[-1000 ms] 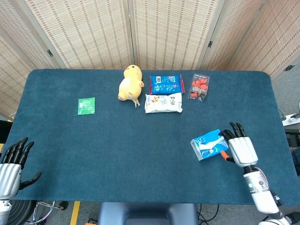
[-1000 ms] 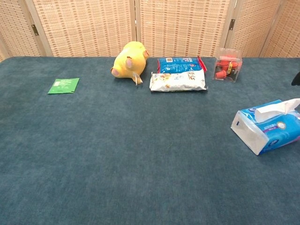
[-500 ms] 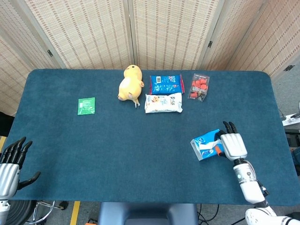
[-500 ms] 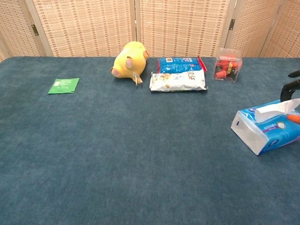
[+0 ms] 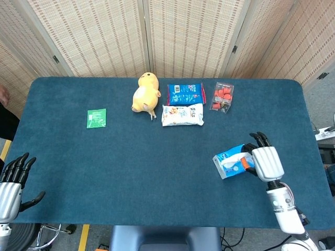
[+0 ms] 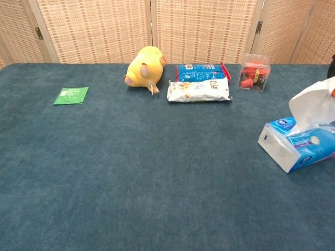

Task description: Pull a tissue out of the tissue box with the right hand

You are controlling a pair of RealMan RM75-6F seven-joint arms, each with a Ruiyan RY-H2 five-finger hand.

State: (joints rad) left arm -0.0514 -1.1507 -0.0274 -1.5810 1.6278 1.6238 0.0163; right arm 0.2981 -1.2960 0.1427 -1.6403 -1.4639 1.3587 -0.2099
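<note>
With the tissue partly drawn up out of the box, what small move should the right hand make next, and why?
Probably keep lifting upward. In the chest view the tissue stands tall, yet its lower end still sits in the tissue box, with the right hand directly above the box.

Head view overhead – chest view low, nearer

Blue-carpeted table before woven folding screens (beige, dark-hinged)
</note>
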